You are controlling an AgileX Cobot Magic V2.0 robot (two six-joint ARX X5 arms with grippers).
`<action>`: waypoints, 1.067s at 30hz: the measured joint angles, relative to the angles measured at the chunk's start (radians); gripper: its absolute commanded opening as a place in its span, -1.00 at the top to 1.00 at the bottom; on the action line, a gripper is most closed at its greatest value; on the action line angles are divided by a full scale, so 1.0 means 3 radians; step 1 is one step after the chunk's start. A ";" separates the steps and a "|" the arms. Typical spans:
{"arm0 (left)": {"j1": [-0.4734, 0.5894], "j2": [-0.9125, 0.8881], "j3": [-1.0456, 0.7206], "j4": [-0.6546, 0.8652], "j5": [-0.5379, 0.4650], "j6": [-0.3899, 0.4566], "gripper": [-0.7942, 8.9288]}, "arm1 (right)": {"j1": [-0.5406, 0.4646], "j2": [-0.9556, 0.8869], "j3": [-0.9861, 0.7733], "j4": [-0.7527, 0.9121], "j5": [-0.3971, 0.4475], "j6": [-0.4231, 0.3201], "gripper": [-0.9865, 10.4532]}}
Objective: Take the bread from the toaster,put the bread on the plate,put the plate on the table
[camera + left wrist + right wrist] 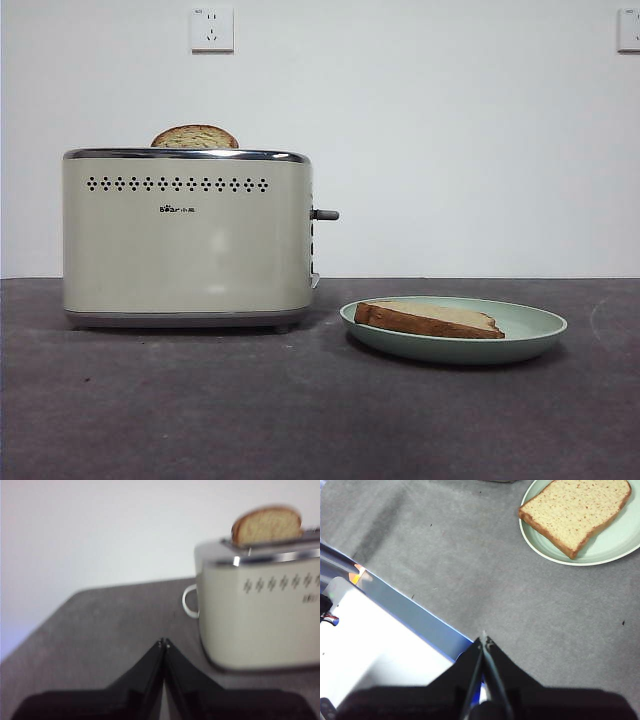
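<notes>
The bread (425,318) lies flat on the pale mint-green plate (530,325), which stands on the dark grey table (300,420) to the right of the cream toaster (190,240). A second, dome-topped slice (195,137) sticks up from the toaster's slot. Neither gripper shows in the front view. My left gripper (164,641) is shut and empty, hovering over the table beside the toaster (260,615) and its slice (267,526). My right gripper (484,639) is shut and empty near the table's edge, well apart from the plate (615,542) and the bread (577,510).
The toaster's grey lever (325,214) points toward the plate. A white cord loop (190,601) hangs at the toaster's end. The table's edge (420,615) runs close to my right gripper. Wall sockets (212,28) sit high on the white wall.
</notes>
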 measured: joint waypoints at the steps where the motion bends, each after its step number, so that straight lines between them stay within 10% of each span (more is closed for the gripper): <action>1: 0.0008 -0.0041 -0.0061 -0.0024 0.0000 -0.0034 0.84 | 0.0000 0.0000 0.0000 -0.0001 0.0000 0.0000 0.82; 32: 0.0032 -0.0206 -0.0074 -0.0631 0.0004 -0.0397 0.84 | -0.0003 -0.0006 0.0000 0.0000 0.0013 -0.0004 0.82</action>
